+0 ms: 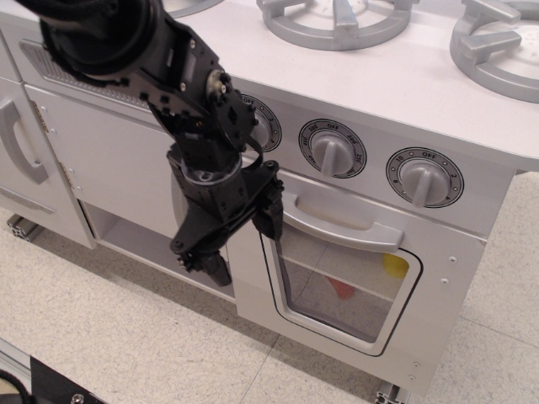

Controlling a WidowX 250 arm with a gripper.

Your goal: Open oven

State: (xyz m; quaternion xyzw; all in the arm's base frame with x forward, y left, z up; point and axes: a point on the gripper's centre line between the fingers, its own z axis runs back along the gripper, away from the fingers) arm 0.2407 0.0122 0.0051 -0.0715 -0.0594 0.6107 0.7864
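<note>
The light-grey toy oven has its door point(253, 286) shut. The door has a rounded clear window point(345, 282), a wide grey bar handle point(337, 223) and three dial knobs point(333, 150) above it. My black gripper point(242, 240) is open and empty, tilted in front of the door's left edge. Its upper finger point(271, 212) sits right at the left end of the handle; I cannot tell if it touches. Its lower finger point(212, 265) hangs left of the door. The arm hides part of the left knob.
A plain grey cabinet door with a vertical handle point(21, 143) stands at the far left, with an open shelf point(135, 240) below the panel beside it. Burner grates point(337, 18) lie on the white top. Red point(341, 289) and yellow point(394, 265) items show behind the window. The floor is tiled.
</note>
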